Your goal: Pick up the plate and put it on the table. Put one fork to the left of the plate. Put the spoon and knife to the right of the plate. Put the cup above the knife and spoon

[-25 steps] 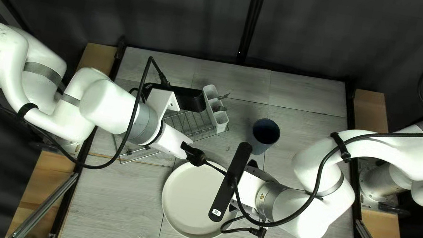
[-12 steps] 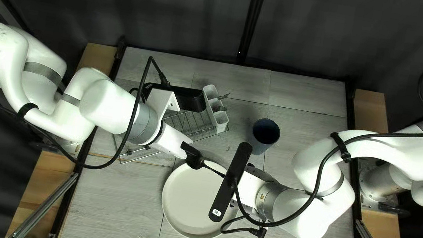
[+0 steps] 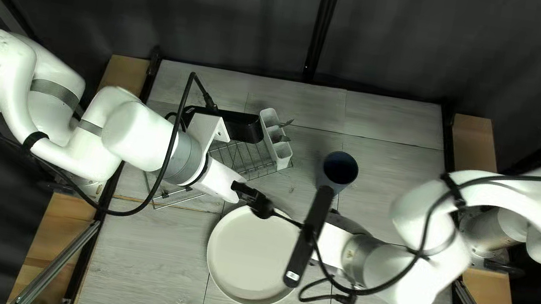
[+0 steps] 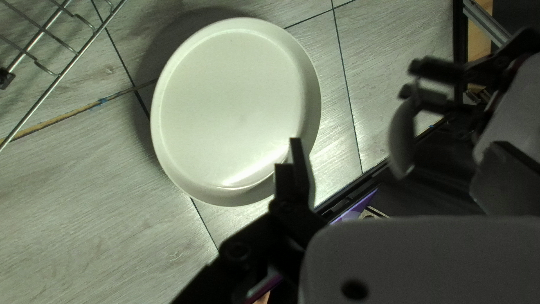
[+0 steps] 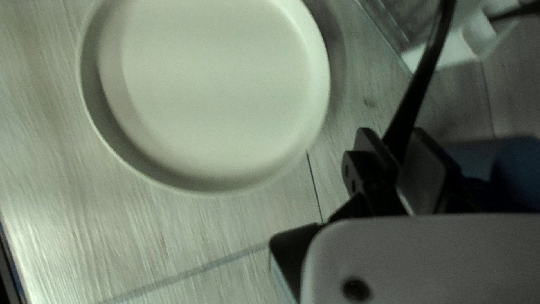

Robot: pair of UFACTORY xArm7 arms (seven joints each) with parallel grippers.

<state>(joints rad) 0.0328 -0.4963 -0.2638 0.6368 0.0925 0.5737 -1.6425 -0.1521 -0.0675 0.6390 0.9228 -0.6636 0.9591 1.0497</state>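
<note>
The pale round plate lies on the table. The left gripper is over its far edge; the left gripper is wide open with nothing held. At the plate's right side, the right gripper has its fingertips hidden from above. In its wrist view, the right gripper is shut on the black handle of a spoon. That spoon has its head close beside the left gripper. A dark blue cup stands beyond the right gripper. Some cutlery sits in the white holder.
A wire dish rack stands partly under my left arm, with the white holder at its right end. The two wrists are close together over the plate. A black cable loop hangs beside my right wrist. Metal rails border the table.
My right arm has moved to the right of the top left view, carrying the spoon with it. The spoon's head has shifted right relative to the left gripper. The left arm, plate and cup are still.
</note>
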